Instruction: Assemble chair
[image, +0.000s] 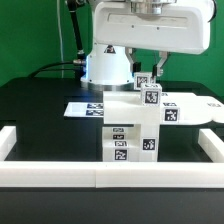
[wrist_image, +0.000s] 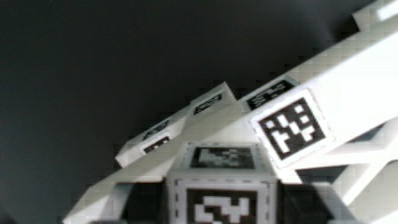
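Green backdrop behind the rig; black bench (image: 30, 110) in front, bounded on the near side and both flanks by a long low white border rail (image: 60, 176).

Marker board (image: 88, 108) lies flat on the bench behind the work, toward the exterior view's left, tags facing up.

Chair (image: 133, 128): partly built stack of chunky white blocks, standing near the middle of the bench, just behind the front run of the rail. Lower block carries several tags on its near face. A flat white slab (image: 185, 110) reaches from the stack toward the exterior view's right. A short upright post (image: 150, 93) rises from the top of the stack, tag on its near face.

Arm: white Panda base (image: 107, 65) behind the chair; wrist housing (image: 150, 25) fills the upper part of the exterior view, directly above the stack. Pincer (image: 150, 72) hangs down onto the top of the post. Fingers are dark and small in this view; contact with the post looks likely, but whether they are closed on it or apart cannot be told.

Wrist view: close on the chair (wrist_image: 267, 150) from above at a steep angle. White block faces with tags fill the frame, one large tag (wrist_image: 290, 124) on a slanted face, another (wrist_image: 217, 208) at the frame edge. Rest of frame is dark bench (wrist_image: 107, 70). Fingers visible here at the bottom, on both sides of a tagged block.
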